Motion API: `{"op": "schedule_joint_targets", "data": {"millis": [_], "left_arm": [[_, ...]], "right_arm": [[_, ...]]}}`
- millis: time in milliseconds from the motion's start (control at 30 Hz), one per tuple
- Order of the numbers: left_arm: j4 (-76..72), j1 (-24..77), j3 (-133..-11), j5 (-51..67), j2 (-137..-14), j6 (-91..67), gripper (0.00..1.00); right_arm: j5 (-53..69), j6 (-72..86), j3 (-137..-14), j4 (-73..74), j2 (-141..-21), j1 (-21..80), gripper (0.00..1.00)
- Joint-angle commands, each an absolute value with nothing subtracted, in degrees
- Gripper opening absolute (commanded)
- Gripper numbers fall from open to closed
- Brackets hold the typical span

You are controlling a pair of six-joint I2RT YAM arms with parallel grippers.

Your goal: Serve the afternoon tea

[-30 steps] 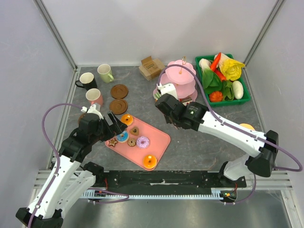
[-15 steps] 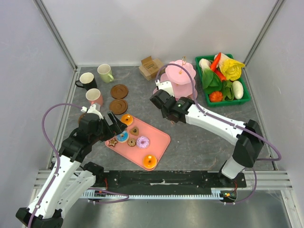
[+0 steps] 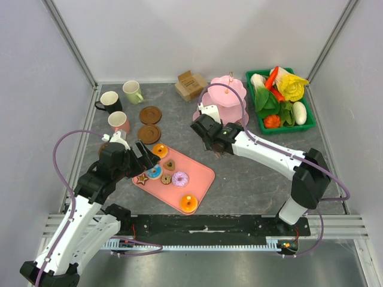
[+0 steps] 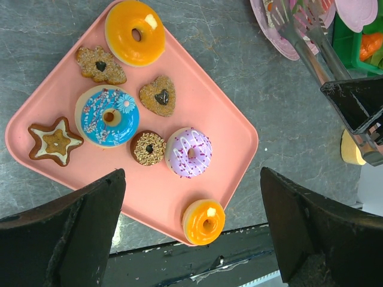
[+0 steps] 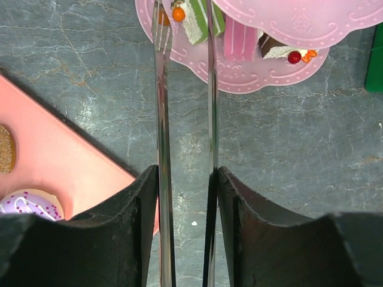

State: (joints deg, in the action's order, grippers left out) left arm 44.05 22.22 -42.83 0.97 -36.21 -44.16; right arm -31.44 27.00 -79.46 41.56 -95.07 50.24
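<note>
My right gripper is shut on metal tongs; in the top view it is beside the pink tiered stand. The tong tips straddle a green-and-white cake slice on the stand's lower plate, next to a pink slice and a chocolate slice. My left gripper is open and empty above the flat pink tray, which holds several donuts and cookies, such as the purple donut. Black, pale green and pink mugs stand at the back left beside two brown coasters.
A green basket of toy vegetables stands at the back right. A small cardboard box sits to the left of the stand. Metal frame posts and white walls close in the table on three sides.
My right wrist has moved slightly down and toward the stand and its elbow has swung in to the left. The left arm and the pastries have not moved.
</note>
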Motion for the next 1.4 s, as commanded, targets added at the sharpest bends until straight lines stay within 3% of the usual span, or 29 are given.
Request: {"op": "schedule_joint_targets", "data": {"millis": [0,300,633,933,1367], "left_arm": [[42.8,22.1,-43.9,0.6,-35.9,-42.5,1.0],[43.2,22.1,-44.6,0.6,-35.9,-42.4,0.99],[43.2,22.1,-43.9,1.6,-35.9,-42.7,0.99],[43.2,22.1,-43.4,2.6,-35.1,-42.8,0.99],[43.3,22.1,-42.3,3.3,-34.5,-43.1,0.99]], "right_arm": [[-32.3,27.9,-79.3,40.3,-92.8,50.0,0.51],[-28.2,27.4,-77.7,41.1,-88.5,50.0,0.53],[-5.1,19.1,-70.1,34.6,-73.4,50.1,0.56],[10.7,16.0,-64.6,34.9,-67.2,50.0,0.58],[13.3,22.4,-60.3,35.8,-70.6,50.0,0.58]]}}
